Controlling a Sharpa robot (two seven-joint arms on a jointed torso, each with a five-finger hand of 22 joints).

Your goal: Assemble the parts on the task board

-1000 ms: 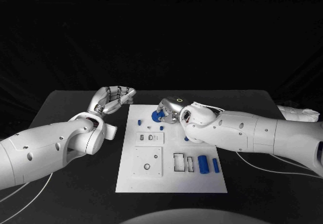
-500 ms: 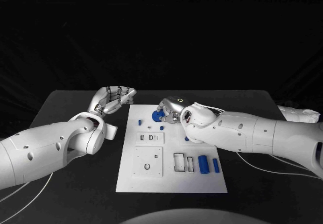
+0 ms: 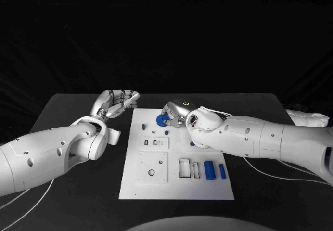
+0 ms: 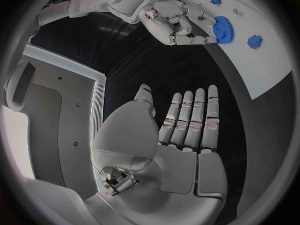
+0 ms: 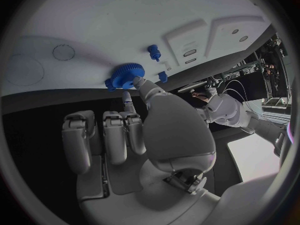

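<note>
The board (image 3: 177, 163) lies white in the middle of the table (image 3: 69, 110). The right hand (image 3: 175, 111) sits over the board's far edge, at about 12 o'clock from the board's centre, with its fingertips (image 5: 128, 96) on a blue gear (image 3: 163, 119). In the right wrist view a finger and the thumb touch the gear's toothed rim while the other fingers are curled back toward the palm; whether the gear is truly gripped or only touched, I cannot tell. The gear stands on the board near its far edge. A small blue peg (image 3: 144, 126) stands at about 8 o'clock from the gear. Two blue cylinders (image 3: 210, 169) lie side by side at 5 o'clock from the board's centre.

The left hand (image 3: 116, 102) hovers off the board, at about 10 o'clock from it, over bare table. Its fingers (image 4: 190, 116) are straight and close together, holding nothing.
</note>
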